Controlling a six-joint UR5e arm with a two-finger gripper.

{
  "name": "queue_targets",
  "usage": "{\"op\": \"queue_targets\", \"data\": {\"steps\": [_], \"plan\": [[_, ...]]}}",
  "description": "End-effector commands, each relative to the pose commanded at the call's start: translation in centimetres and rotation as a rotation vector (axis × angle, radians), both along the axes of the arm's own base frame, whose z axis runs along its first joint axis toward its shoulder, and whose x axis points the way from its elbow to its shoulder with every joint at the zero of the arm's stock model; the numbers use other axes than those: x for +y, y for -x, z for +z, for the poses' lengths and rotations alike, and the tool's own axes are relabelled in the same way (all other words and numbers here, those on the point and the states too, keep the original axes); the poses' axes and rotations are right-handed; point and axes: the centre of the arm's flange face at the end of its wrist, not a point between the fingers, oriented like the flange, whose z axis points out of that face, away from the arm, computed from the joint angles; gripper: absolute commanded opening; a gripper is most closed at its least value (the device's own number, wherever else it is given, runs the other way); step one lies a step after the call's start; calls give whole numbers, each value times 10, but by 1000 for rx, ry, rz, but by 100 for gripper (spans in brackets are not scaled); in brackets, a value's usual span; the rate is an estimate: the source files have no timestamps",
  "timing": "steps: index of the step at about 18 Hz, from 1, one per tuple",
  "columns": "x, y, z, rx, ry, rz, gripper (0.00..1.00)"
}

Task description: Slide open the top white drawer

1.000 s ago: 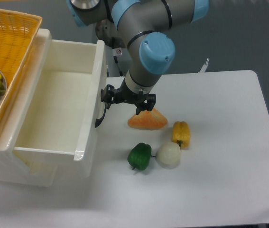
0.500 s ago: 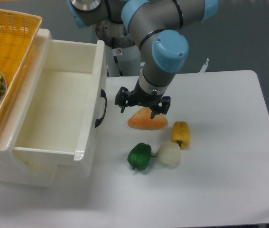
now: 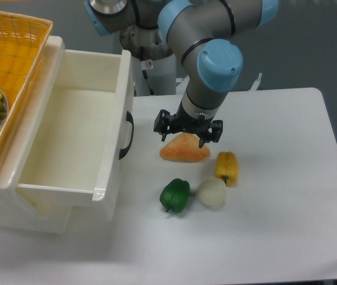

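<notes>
The top white drawer (image 3: 73,142) stands pulled far out of the small cabinet, its inside bare. Its curved black handle (image 3: 126,135) faces right on the front panel. My gripper (image 3: 187,135) hangs to the right of the handle, a short gap away from it, above the orange wedge-shaped food (image 3: 184,149). Its fingers are spread and hold nothing. The lower drawer is hidden under the open one.
A green pepper (image 3: 175,195), a white onion (image 3: 210,193) and a yellow pepper (image 3: 226,167) lie on the white table (image 3: 287,196) right of the drawer. A yellow basket (image 3: 10,65) with a plate of food sits on the cabinet top at the left.
My gripper has let go of the black handle and moved right, away from the drawer, ending over the orange food. The drawer has stayed open in the same place.
</notes>
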Motion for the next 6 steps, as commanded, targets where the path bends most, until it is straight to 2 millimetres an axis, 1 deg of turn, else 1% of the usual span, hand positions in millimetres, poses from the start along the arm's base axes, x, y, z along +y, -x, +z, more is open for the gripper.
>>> {"op": "queue_targets", "data": {"steps": [2,6], "plan": [[1,-1,-3,-3,4,-3,100],[0,0,-3,0,-2,2,100]]}}
